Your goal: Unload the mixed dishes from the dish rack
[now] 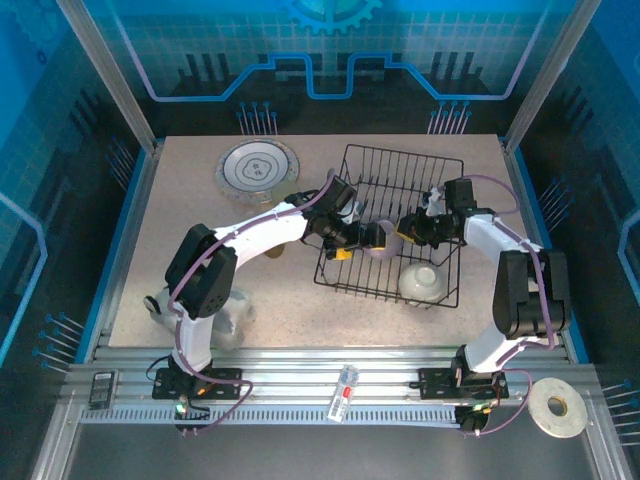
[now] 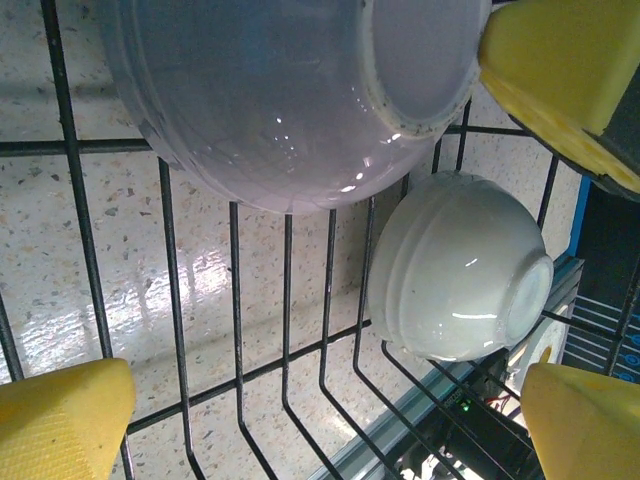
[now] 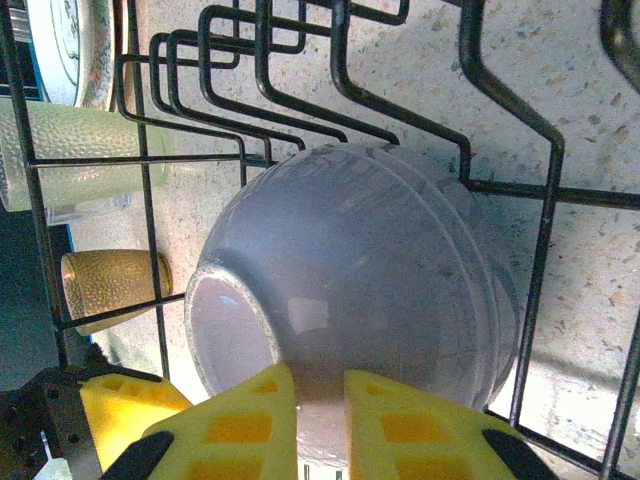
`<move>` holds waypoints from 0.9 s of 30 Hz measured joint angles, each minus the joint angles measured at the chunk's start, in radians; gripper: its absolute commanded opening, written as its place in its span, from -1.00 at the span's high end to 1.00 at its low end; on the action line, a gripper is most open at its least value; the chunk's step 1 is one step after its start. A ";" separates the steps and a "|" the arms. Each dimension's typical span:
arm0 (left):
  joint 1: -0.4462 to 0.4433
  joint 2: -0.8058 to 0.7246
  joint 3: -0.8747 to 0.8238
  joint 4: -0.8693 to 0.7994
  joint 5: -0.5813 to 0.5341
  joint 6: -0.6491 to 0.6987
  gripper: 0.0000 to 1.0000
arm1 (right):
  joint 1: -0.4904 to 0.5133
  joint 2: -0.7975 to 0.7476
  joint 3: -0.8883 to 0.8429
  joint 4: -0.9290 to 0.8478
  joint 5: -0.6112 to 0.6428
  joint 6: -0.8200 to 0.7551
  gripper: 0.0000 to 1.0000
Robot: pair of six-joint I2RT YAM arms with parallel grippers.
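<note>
Plainly right fingers (image 3: 240, 425) pinch lilac bowl (image 3: 370, 300); left fingers (image 2: 60, 415) wide (left wrist shows white bowl (image 2: 460, 265))

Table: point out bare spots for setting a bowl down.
Bare table runs between the rack and the near edge, also left of the plate. Crowded: off the rack's left side, where a clear cup and a brown cup sit.
</note>
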 measured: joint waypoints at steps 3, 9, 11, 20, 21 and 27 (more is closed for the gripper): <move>0.000 -0.006 -0.013 0.020 0.000 -0.013 -0.98 | 0.000 -0.004 -0.005 0.006 0.000 0.000 0.66; 0.000 -0.017 -0.032 0.047 0.000 -0.016 -0.98 | 0.000 -0.010 -0.011 0.010 0.000 0.000 0.66; 0.000 -0.017 -0.032 0.048 0.000 -0.018 -0.98 | 0.000 -0.011 -0.011 0.010 0.000 -0.001 0.63; 0.000 -0.020 -0.040 0.068 -0.001 -0.042 -0.98 | 0.000 -0.013 0.013 -0.061 0.034 -0.023 0.26; 0.000 -0.020 -0.040 0.068 -0.002 -0.042 -0.98 | 0.000 -0.013 0.018 -0.074 0.042 -0.027 0.23; 0.000 -0.020 -0.040 0.068 -0.004 -0.045 -0.98 | 0.000 -0.017 0.047 -0.145 0.084 -0.045 0.08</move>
